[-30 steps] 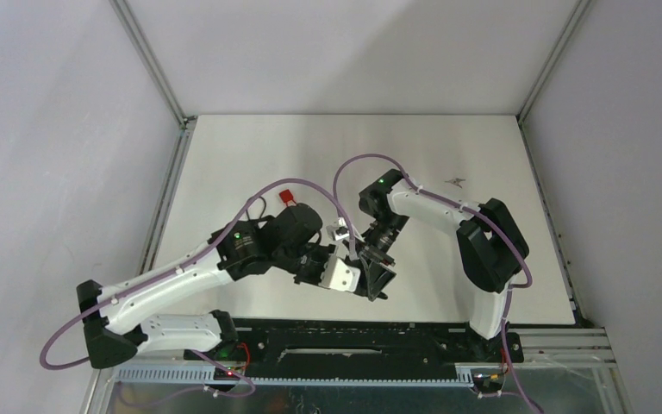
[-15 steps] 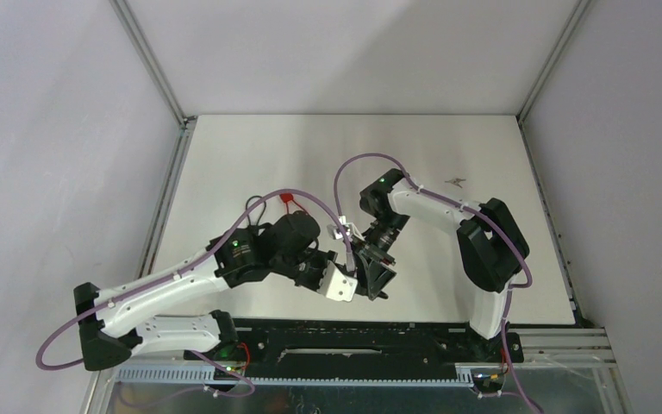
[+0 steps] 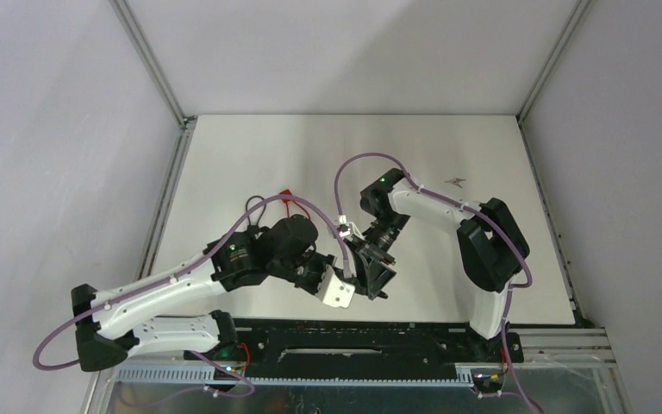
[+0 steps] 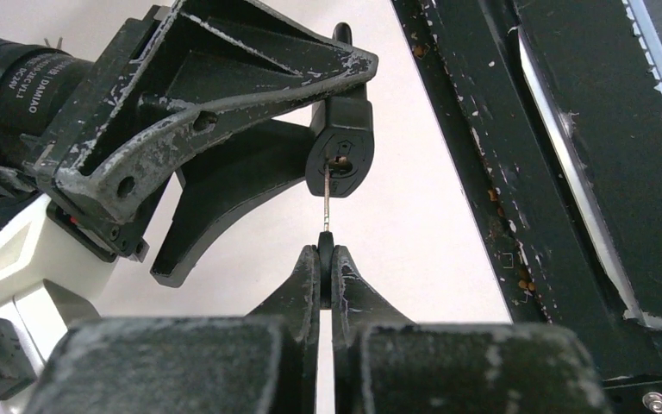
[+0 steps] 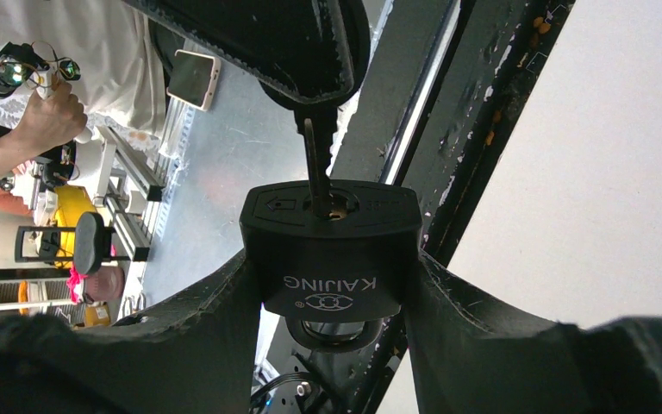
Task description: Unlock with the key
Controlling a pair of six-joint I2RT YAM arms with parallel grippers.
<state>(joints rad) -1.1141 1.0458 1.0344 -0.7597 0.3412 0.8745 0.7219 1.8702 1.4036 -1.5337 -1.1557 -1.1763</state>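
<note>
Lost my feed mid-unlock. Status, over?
Left fingers shut on key. Right fingers clamp padlock. Key tip at keyhole's edge, not yet in. Nothing blocking.

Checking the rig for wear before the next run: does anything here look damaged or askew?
Only wear stands out. The black coating on the fingers of the right end effector is chipped and scuffed grey along the edges, and the black base plate carries orange specks. The key is still outside the padlock, not visibly crooked.
</note>
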